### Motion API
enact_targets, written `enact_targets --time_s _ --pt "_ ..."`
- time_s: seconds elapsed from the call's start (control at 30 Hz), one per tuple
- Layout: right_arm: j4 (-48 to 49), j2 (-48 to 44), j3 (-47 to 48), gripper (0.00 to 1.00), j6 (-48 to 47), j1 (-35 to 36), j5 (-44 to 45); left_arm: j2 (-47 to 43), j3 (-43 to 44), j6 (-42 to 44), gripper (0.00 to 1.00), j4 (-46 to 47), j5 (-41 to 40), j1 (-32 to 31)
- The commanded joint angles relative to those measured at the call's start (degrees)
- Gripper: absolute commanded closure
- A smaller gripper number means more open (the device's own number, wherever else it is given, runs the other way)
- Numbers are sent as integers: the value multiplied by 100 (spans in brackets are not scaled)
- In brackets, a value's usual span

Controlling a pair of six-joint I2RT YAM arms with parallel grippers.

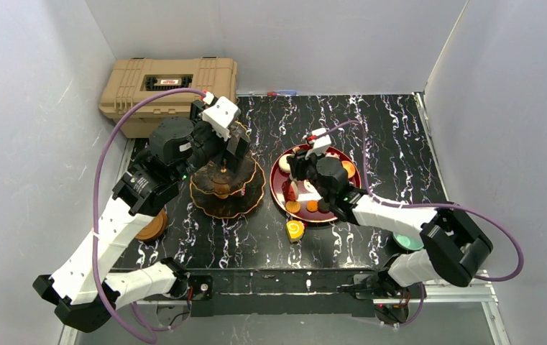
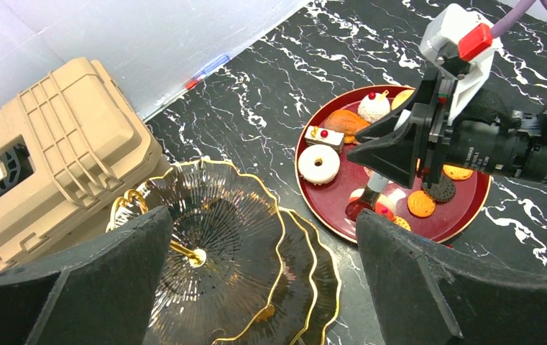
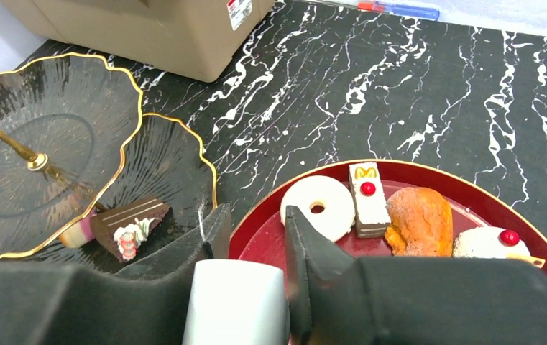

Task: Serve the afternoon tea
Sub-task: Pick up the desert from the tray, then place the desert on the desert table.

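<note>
Roll cake (image 1: 295, 230), yellow, lies alone on the black marbled table (image 1: 385, 144) at lower centre of the top view, just off the near rim of the red tray (image 3: 407, 172). Brown saucer (image 1: 154, 227) sits at lower left, partly under the left arm. Teal cup (image 1: 405, 242) sits at lower right, partly hidden by the right arm.

Right gripper (image 3: 256, 219) hangs over the far left part of the tray. Its fingers stand narrow, with a pale cylindrical piece (image 3: 236, 302) filling the gap between them. Whether they press on it cannot be told. Beyond the fingertips, on the tray, lie a white donut (image 3: 319, 207), a layered slice (image 3: 368, 199) topped with a red dot, an orange-brown pastry (image 3: 417, 221) and a white dome cake (image 3: 487, 243).

Left gripper (image 2: 263, 215) hovers above the three-tier stand (image 2: 227, 208). Its fingers are spread wide, holding nothing, and the bare top tier lies below the gap, apart from both.

The stand is just beside the tray, to its left. A chocolate cake slice (image 3: 130, 223) rests on a lower tier.

Tan case (image 2: 47, 144) occupies the far upper left. A red-and-blue pen (image 2: 205, 70) lies along the far wall.
</note>
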Motion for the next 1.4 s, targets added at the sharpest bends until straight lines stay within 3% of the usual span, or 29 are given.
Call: enact_targets --time_s 0.0,0.17,0.4,0.67,1.1,1.37 --pt "-222 -310 -333 87 116 -2 0 -68 20 -73 2 138 14 31" --pt "-375 -611 -252 97 79 -1 106 -64 35 -97 2 145 36 33" --pt "-462 -1017 231 98 104 -2 -114 -75 78 -90 2 131 16 42" --pt "-26 -1389 818 97 1177 -2 287 -174 151 -17 2 134 -117 42" --pt "1960 -427 537 97 3495 6 662 -355 230 10 2 29 -240 41" --pt "2310 39 459 96 4258 6 912 -402 218 2 2 22 -241 41"
